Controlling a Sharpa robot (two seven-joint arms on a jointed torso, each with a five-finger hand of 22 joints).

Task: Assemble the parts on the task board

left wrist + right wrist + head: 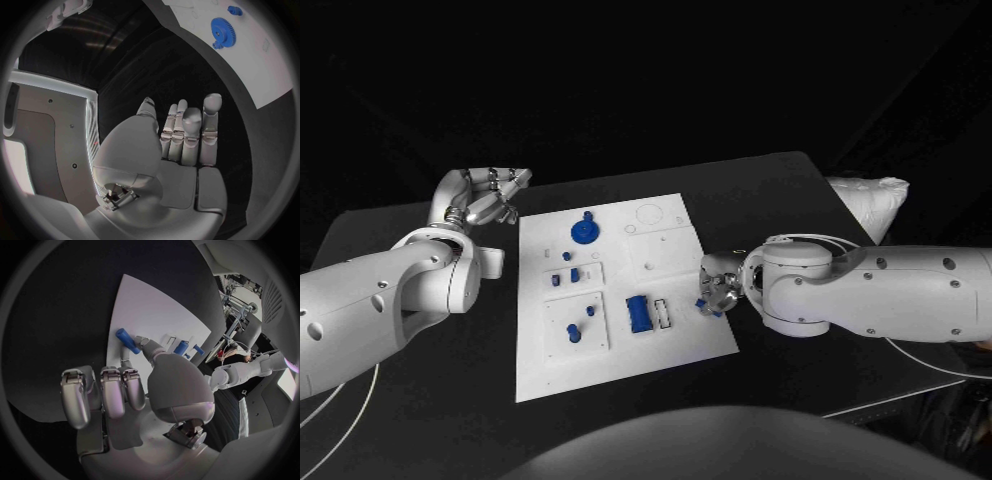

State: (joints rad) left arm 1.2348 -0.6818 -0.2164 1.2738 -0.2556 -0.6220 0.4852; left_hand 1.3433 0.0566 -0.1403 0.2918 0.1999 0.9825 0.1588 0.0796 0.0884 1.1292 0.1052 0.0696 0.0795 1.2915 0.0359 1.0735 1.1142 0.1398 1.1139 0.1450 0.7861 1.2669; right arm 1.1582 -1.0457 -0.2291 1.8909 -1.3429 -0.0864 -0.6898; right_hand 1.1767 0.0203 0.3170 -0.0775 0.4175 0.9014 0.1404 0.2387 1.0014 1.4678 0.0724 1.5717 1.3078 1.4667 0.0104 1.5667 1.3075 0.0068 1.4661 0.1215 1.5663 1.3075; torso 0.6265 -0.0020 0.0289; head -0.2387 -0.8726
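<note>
Task board (620, 290) taken as the landmark; all places are given from it. My right hand (720, 288) sits at the board's right edge, a little to the right of the large blue block (639, 313) that stands nearer the board's middle. In the right wrist view a small blue peg (127, 340) lies at my thumb and fingertip, over the board's rim; it looks pinched there, with my other fingers (103, 392) curled in and touching nothing. I judge the pinch shallow, since only the middle of the peg is covered. My left hand (485, 198) rests off the board's far left corner, fingers (190, 132) straight and close together, holding nothing. The blue gear (586, 231) sits on the board near that corner, apart from my left hand. Smaller blue parts (571, 275) stand along the board's left half. Risks from here, as I judge them: the peg could roll or tip out of the shallow pinch when I carry it inward, landing off the board's right edge on the black table (776, 190). My curled fingers could also knock the large blue block as I swing across. If the peg arrives tilted at its socket, pressing would jam it or shove the board sideways.
</note>
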